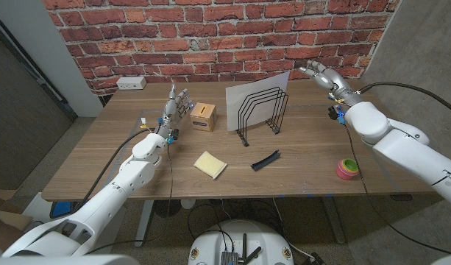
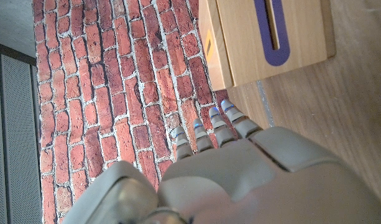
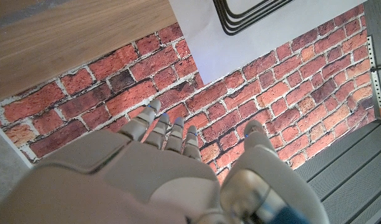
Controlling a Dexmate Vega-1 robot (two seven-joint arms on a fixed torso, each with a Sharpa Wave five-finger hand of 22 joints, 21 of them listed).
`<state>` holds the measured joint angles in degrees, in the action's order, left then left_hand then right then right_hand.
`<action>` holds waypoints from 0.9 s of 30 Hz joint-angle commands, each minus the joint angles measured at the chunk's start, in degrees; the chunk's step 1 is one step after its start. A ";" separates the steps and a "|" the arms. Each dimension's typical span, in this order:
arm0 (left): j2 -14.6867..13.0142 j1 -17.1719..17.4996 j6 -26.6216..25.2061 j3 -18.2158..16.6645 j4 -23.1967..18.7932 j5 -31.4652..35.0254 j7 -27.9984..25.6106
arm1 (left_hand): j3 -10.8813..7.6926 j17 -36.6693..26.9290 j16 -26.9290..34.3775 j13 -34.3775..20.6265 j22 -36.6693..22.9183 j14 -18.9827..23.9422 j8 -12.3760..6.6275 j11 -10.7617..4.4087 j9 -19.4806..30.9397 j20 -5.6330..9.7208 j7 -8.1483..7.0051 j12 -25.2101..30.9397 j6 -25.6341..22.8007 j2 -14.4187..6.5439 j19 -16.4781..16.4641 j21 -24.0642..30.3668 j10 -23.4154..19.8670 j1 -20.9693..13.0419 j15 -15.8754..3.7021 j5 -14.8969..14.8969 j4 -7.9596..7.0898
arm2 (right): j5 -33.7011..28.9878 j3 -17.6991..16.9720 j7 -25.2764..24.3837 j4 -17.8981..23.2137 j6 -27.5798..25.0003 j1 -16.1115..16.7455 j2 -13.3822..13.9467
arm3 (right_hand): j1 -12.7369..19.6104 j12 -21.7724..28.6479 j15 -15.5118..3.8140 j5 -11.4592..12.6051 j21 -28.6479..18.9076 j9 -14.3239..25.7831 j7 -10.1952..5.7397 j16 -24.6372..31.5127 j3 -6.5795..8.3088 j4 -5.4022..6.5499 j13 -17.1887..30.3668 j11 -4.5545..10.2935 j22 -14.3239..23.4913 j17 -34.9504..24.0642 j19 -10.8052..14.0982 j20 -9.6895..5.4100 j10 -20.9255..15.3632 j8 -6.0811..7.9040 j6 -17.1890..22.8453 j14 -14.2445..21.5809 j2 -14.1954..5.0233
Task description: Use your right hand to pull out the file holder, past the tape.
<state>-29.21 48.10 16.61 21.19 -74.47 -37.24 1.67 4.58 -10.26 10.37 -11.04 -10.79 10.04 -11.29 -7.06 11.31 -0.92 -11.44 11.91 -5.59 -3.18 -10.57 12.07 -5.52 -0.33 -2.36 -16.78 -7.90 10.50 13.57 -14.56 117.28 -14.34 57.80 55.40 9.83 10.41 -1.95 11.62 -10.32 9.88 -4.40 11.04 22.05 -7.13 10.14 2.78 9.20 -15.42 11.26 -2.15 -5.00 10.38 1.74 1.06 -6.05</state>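
Observation:
The black wire file holder (image 1: 260, 112) stands upright at the middle of the table, with a white sheet (image 1: 256, 90) leaning in its back. My right hand (image 1: 318, 73) hovers to the right of it, near the far table edge, fingers spread and holding nothing, apart from the holder. In the right wrist view that hand (image 3: 171, 168) points toward the brick wall, with the white sheet (image 3: 240, 50) and the holder's wires (image 3: 252, 12) beyond it. A pink and green stack of nested cups lies near the front right edge. My left hand (image 1: 178, 102) stands upright, empty, left of a wooden box (image 1: 203, 116).
A yellow sponge (image 1: 210, 164) and a small black object (image 1: 265, 160) lie in front of the holder. A white power strip (image 1: 131, 82) sits at the far left edge. In the left wrist view the wooden box (image 2: 265, 37) with a blue slot is just beyond my fingers (image 2: 206, 134).

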 commanded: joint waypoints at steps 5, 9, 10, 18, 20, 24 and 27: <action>0.01 0.00 0.02 0.01 0.04 0.01 0.00 | -0.04 -0.15 0.37 -0.31 -0.32 0.37 -0.23 -0.38 0.09 0.04 -0.48 0.35 -0.07 -0.60 -0.51 0.41 0.05 0.14 -0.21 -0.24 -0.40 | -2.09 -0.11 5.84 3.78 -4.68 -2.75 5.49 | 1.18 0.52 -1.70 -0.34 -0.58 0.06 -0.89 0.59 0.39 -0.80 0.17 0.17 0.28 0.34 0.93 -1.08 -0.46 0.63 1.23 0.90 0.07; 0.01 0.01 0.02 0.00 0.03 0.01 0.00 | -0.04 -0.15 0.37 -0.31 -0.32 0.38 -0.23 -0.51 0.09 0.04 -0.47 0.39 -0.07 -0.60 -0.50 0.40 -0.05 0.14 -0.25 -0.24 -0.40 | -3.61 1.27 7.59 4.85 -6.93 -4.72 6.72 | 1.50 0.71 -1.68 -0.48 -0.62 0.07 -0.91 0.76 0.45 -1.06 0.18 0.09 0.28 0.60 1.24 -1.12 -1.06 0.79 2.00 1.30 0.08; 0.01 0.01 0.02 0.00 0.03 0.01 0.00 | -0.04 -0.15 0.37 -0.31 -0.32 0.38 -0.22 -0.50 0.09 0.03 -0.50 0.38 -0.05 -0.60 -0.50 0.40 -0.03 0.14 -0.20 -0.24 -0.40 | -4.01 1.68 8.07 5.04 -7.38 -5.30 6.96 | 1.60 0.68 -1.81 -0.50 -0.62 0.07 -0.91 0.76 0.48 -1.13 0.18 0.12 0.28 0.65 1.26 -1.13 -1.04 0.77 2.01 1.32 0.07; -0.01 0.02 -0.01 -0.01 -0.02 0.00 -0.01 | -0.03 -0.15 0.36 -0.31 -0.32 0.34 -0.24 -0.57 0.09 0.06 -0.53 0.35 -0.09 -0.60 -0.52 0.41 0.05 0.14 -0.21 -0.24 -0.40 | -8.26 5.15 12.49 6.73 -11.23 -10.41 9.11 | 2.71 0.72 -1.76 -0.69 -0.66 0.13 -1.80 0.94 0.88 -1.82 0.23 0.04 0.27 1.20 1.79 -1.01 -1.43 0.96 3.03 2.01 0.03; -0.01 0.02 -0.01 -0.01 -0.02 0.00 -0.01 | -0.03 -0.15 0.36 -0.31 -0.32 0.35 -0.23 -0.40 0.09 0.05 -0.47 0.35 -0.07 -0.60 -0.51 0.41 0.04 0.14 -0.22 -0.24 -0.40 | -8.92 5.77 13.76 6.72 -11.47 -11.54 9.44 | 2.91 0.82 -1.75 -0.74 -0.69 0.15 -1.89 0.97 0.93 -1.94 0.25 0.00 0.27 1.31 1.95 -0.89 -1.75 0.93 3.07 2.16 0.06; -0.02 0.02 -0.02 -0.01 -0.01 0.00 -0.01 | -0.03 -0.15 0.36 -0.31 -0.32 0.36 -0.24 -0.36 0.09 0.05 -0.50 0.35 -0.09 -0.60 -0.52 0.41 0.06 0.14 -0.23 -0.24 -0.40 | -10.68 7.31 16.31 6.74 -12.00 -13.97 9.89 | 3.46 0.95 -1.76 -0.84 -0.71 0.20 -2.12 1.21 1.09 -2.23 0.29 0.02 0.27 1.57 2.25 -0.78 -2.27 0.77 2.89 2.92 0.15; -0.02 0.02 -0.02 -0.01 -0.02 0.00 -0.01 | -0.03 -0.15 0.37 -0.31 -0.32 0.39 -0.24 -0.33 0.09 0.06 -0.49 0.35 -0.10 -0.60 -0.49 0.40 0.07 0.14 -0.20 -0.24 -0.40 | -12.69 8.67 17.99 7.36 -13.46 -15.78 10.11 | 4.97 1.07 -2.00 -0.93 -0.83 0.29 -1.75 1.28 1.79 -2.83 0.37 0.23 0.27 1.98 2.99 -0.87 -2.89 0.86 3.15 3.43 -0.12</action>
<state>-29.21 48.10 16.61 21.18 -74.44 -37.24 1.68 4.58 -10.26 10.37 -11.04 -10.79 10.04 -11.29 -7.06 11.31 -0.92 -11.44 11.91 -5.59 -3.18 -10.57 12.07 -5.52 -0.33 -2.35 -16.78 -7.90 2.74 18.22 -2.25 123.16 -24.17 48.16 63.64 13.11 10.87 -2.06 10.80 -10.64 10.01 -6.23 11.70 23.30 -9.25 10.28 3.07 9.20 -13.60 13.31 -2.36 -6.96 11.04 4.60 3.63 -5.86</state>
